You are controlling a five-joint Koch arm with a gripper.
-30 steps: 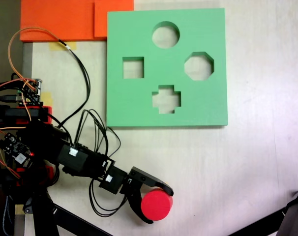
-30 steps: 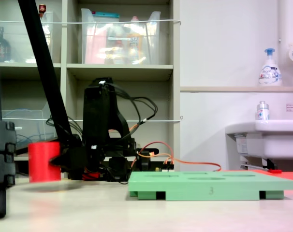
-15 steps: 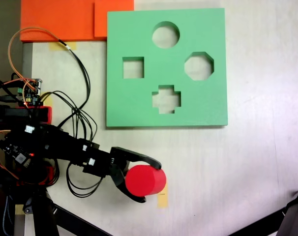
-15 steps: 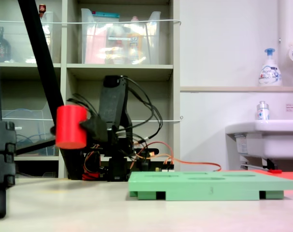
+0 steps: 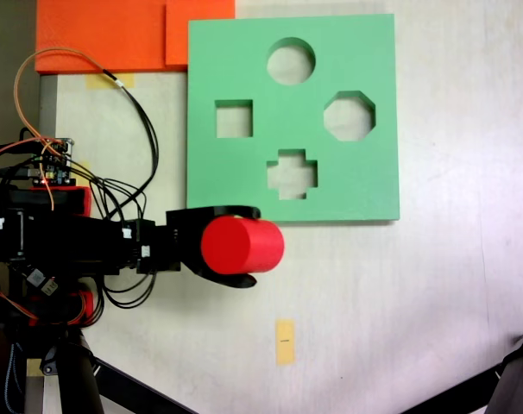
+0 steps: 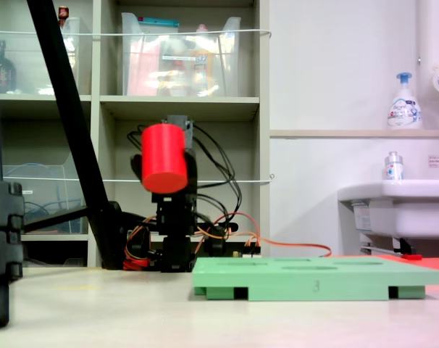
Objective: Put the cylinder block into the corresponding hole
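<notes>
One smooth red cylinder block [image 5: 242, 244] is hanging well above the table [image 5: 434, 302], and the gripper [image 5: 244, 245] is pinching it between black plastic jaws, just off the lower-left corner of the square green foam board [image 5: 244, 181]. All four cutouts are sitting empty, including the corresponding hole [image 5: 291, 60], a round one near the far edge. Orange foam sheets [image 5: 106, 34] are lying beside the board.

1 fixed view looks straight down on the table [image 5: 434, 285] from above, taking in the whole green foam board [image 5: 244, 181] and the arm [image 5: 80, 246]. The other sits low at table height, looking level across the tabletop toward shelves [image 6: 183, 109]. Both share the board [image 6: 314, 275] and arm [image 6: 172, 225].
</notes>
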